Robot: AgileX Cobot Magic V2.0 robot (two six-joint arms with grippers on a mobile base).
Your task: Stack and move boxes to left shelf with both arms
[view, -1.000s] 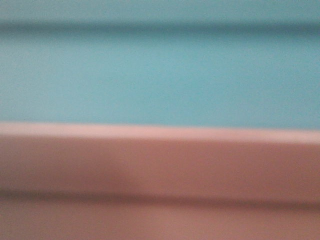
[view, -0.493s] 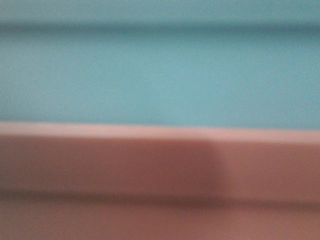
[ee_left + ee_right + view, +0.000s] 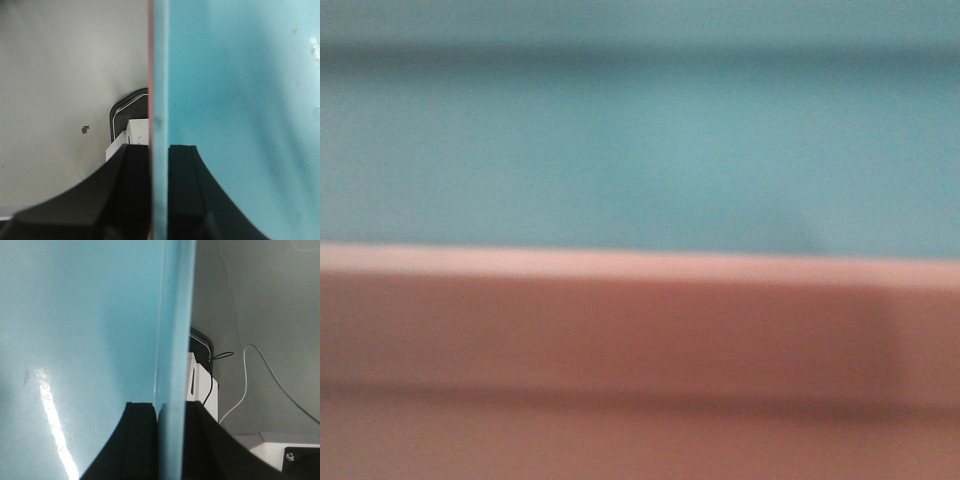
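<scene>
The front view is filled, very close and blurred, by the turquoise box (image 3: 640,150) sitting above the pink box (image 3: 640,340). In the left wrist view my left gripper (image 3: 159,150) is shut on the stacked boxes' side wall: the turquoise wall (image 3: 160,75) with a thin pink edge (image 3: 149,75) just outside it. One black finger lies inside the turquoise box (image 3: 240,100), the other outside. My right gripper (image 3: 172,407) is shut on the opposite turquoise wall (image 3: 175,315) in the same way. The left shelf is out of view.
Below the boxes lies grey floor (image 3: 60,75). A black-and-white unit (image 3: 127,120) shows beside the left wall. On the right side are a black cable (image 3: 212,370), a white cable (image 3: 246,375) and a white base part (image 3: 280,440).
A darker shadow on the pink wall has slid from left of centre to the right. The two boxes keep the same place in the front view.
</scene>
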